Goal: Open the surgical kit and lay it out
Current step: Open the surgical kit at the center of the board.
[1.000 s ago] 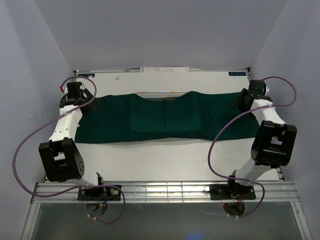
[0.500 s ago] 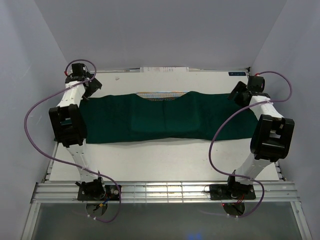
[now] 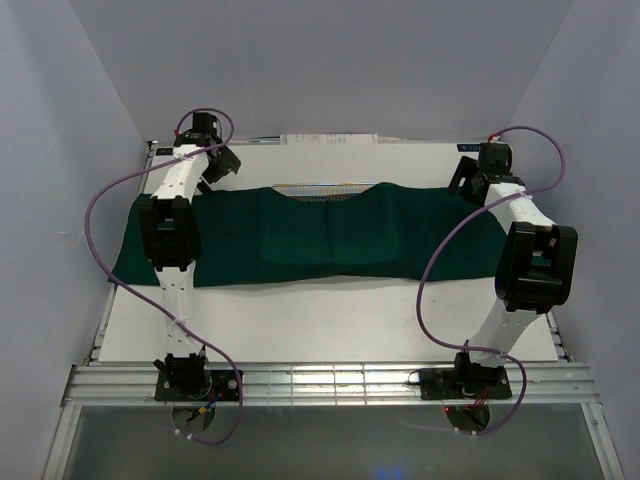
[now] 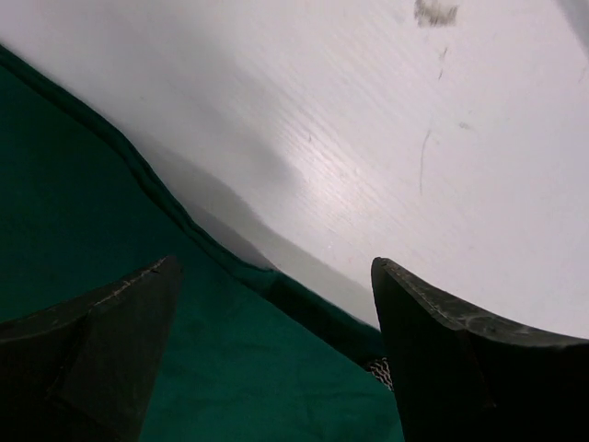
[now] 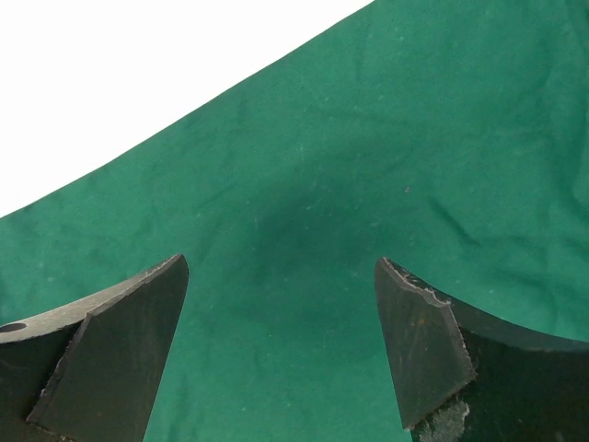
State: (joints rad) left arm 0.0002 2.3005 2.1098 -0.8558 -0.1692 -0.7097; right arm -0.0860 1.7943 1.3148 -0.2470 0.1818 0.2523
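Since the earlier frame both arms have swung inward to the far edge: the left gripper (image 3: 218,165) hangs over the far hem of the cloth (image 3: 320,235) with bare table (image 4: 414,138) ahead of its fingers, and the right gripper (image 3: 468,182) hovers with cloth beneath it and the hem ahead-left. Both stand wide open, holding nothing. The cloth lies spread between them, folded over the tray (image 3: 322,187), whose mesh peeks out at the hem. Unfolding appears to be in hand, and the next move calls for the left gripper to descend and pinch the hem while the right one waits.
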